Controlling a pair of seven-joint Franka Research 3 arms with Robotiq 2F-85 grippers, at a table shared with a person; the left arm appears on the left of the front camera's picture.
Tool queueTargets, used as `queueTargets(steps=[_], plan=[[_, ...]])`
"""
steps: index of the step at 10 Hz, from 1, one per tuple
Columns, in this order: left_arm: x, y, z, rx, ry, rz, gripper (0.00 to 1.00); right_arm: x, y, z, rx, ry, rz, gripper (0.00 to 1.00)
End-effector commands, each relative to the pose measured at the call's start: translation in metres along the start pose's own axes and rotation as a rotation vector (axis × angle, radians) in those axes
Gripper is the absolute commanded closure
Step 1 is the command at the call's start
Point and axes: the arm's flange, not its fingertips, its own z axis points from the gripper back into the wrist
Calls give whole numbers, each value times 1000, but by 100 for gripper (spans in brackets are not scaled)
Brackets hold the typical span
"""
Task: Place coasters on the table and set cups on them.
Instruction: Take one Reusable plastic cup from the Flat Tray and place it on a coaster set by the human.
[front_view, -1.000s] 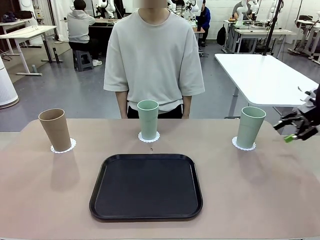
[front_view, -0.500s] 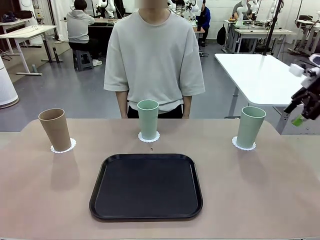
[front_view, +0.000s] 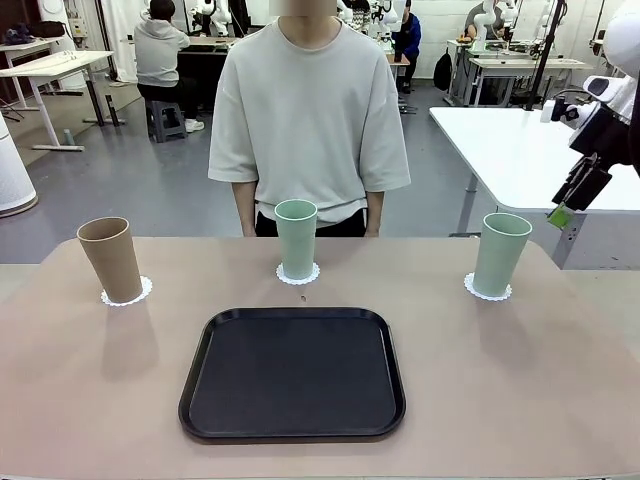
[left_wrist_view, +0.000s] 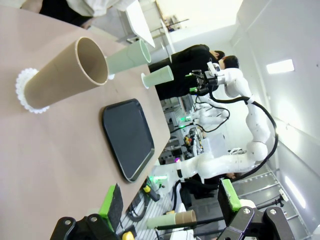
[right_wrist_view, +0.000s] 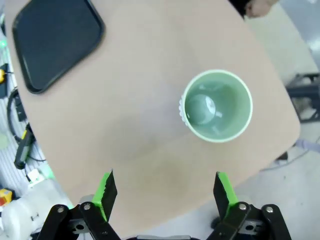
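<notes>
Across the beige worktop (front_view: 100, 400), three cups (front_view: 296, 238) stand upright on lacy coasters (front_view: 298, 274) behind a black tray (front_view: 292, 372). Both the right claw (right_wrist_view: 166, 191) and left claw (left_wrist_view: 170, 200) gape empty. White tables (front_view: 520, 150) fill the room behind.

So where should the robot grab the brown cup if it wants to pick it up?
Around the middle of the brown cup, coming in from the side. It stands upright on its doily, tall, tapered and without a handle, so open jaws can probably squeeze its round wall.
</notes>
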Motion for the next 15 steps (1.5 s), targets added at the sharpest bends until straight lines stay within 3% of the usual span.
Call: queueTargets(steps=[1,4,5,6,15], plan=[[0,-2,1,3,-8,6,0,-6,4,8,-65,87,-110,0],[0,-2,1,3,-8,6,0,-7,-11,17,-84,226,-220,0],[0,-2,1,3,-8,6,0,-2,-16,19,47,146,-122,0],[0,-2,1,3,-8,6,0,-15,-6,17,-114,172,-190,0],[0,-2,1,3,-8,6,0,-15,-6,17,-114,172,-190,0]])
